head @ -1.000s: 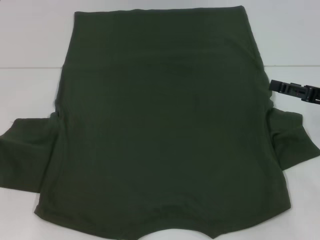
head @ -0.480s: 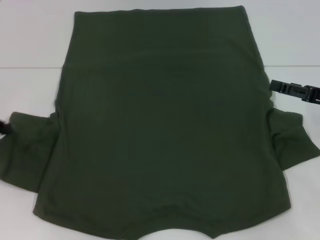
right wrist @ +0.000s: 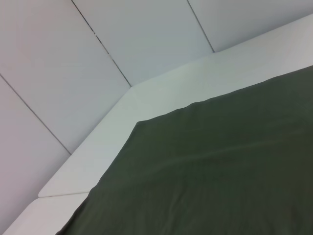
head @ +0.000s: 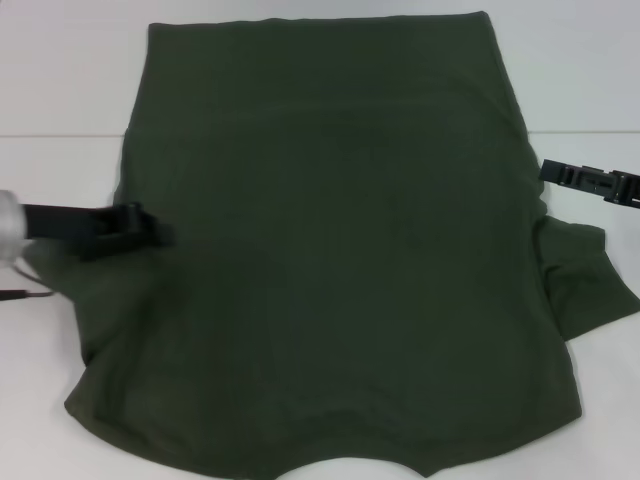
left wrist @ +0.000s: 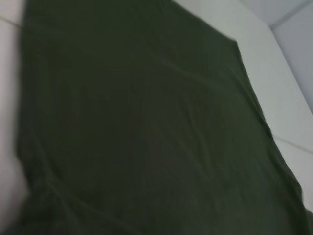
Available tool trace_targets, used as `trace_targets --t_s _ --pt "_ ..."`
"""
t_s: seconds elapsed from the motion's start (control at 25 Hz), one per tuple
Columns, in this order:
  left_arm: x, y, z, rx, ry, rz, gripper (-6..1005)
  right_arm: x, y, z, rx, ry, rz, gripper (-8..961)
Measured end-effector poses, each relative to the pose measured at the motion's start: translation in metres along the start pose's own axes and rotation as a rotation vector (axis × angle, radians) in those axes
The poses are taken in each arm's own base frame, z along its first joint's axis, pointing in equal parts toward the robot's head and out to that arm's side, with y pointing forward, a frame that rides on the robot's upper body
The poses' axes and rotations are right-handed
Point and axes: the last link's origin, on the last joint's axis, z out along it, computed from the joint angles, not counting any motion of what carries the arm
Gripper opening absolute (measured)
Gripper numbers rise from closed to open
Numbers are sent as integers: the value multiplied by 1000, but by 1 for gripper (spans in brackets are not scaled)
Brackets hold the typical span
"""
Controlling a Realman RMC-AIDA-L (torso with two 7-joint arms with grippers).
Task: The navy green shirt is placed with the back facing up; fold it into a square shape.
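Olive navy green shirt (head: 340,250) lies plain-side up, left gripper (head: 150,228) over it.

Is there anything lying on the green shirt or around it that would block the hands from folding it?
Nothing visible does. The navy green shirt lies flat on the white table with nothing else resting on it. The left hand is already over its left side, and the right hand sits at its right edge.

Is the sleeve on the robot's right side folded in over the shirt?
No, the navy green shirt has its right sleeve spread out flat on the table.
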Motion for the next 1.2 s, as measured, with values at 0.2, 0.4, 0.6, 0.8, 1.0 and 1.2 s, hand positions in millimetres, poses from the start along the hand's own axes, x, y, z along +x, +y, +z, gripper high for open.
trace_targets --t_s 0.2,0.4,0.6,0.8,1.0,1.2 --pt "-3 11 33 -18 -53 0 2 1 -1 -1 2 1 5 940" --pt "-3 13 45 -29 -99 -9 18 4 -2 -3 7 3 13 940" --pt "-4 16 33 -58 -118 41 100 6 -4 -4 10 4 16 940" --pt "-12 28 0 -263 -26 233 181 7 -4 -5 11 5 19 940" --pt "-19 1 -26 -250 61 174 410 9 -6 -5 15 9 22 940" --pt "-19 -23 -35 -170 140 49 627 8 -7 -5 16 10 22 940"
